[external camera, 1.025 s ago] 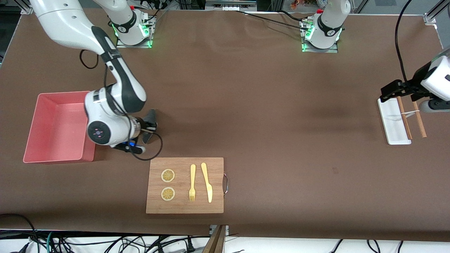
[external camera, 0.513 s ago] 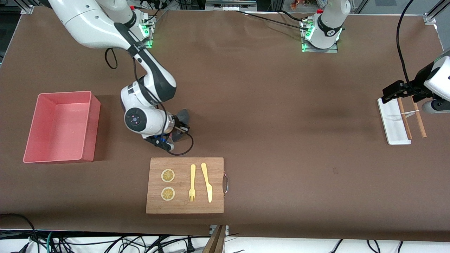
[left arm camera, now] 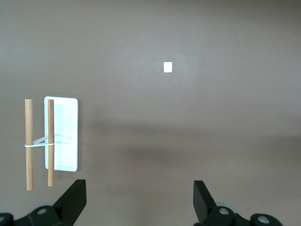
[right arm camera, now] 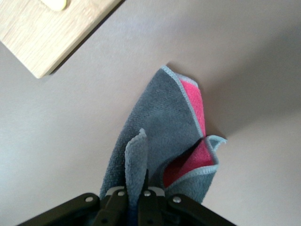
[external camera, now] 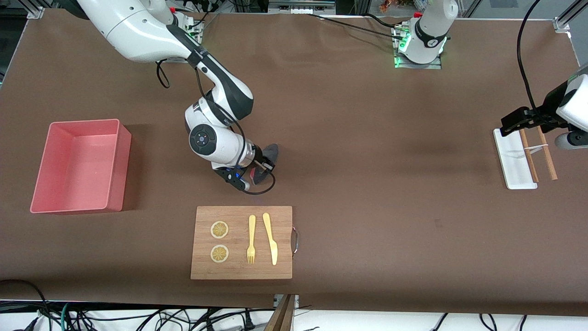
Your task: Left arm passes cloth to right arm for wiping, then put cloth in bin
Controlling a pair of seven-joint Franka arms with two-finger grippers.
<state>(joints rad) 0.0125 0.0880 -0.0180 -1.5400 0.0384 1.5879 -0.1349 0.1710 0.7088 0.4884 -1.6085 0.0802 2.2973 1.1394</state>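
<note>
R gripper (external camera: pixel 260 166): fingers pinched tight on the cloth (external camera: pixel 268 161) — you see folds bunched at the tips in the right wrist view (right arm camera: pixel 164 141). It sits low over bare table, between the cutting board (external camera: pixel 242 242) and the arm bases.

Cloth: hangs from R gripper, free end dragging on or just above the mat; can't tell which. Long axis runs out from the fingertips. Soft pile, grey face w/ pale stitched rim, magenta inner face showing at two folds.

Key relation: bin (external camera: pixel 118 165) lies toward the right arm's end of the table from the cloth, well apart. R arm is much the nearer one. Judged: wiping stroke underway, bin drop not yet done.

Bin: salmon plastic, low straight walls, nothing seen inside.

L gripper (left arm camera: pixel 138 200): fingers spread wide, holding nothing, waits over the white tray (external camera: pixel 513 158) w/ two wooden sticks (external camera: pixel 537 154) — far end.

Board: wood; lemon slices, fork, knife on it.
</note>
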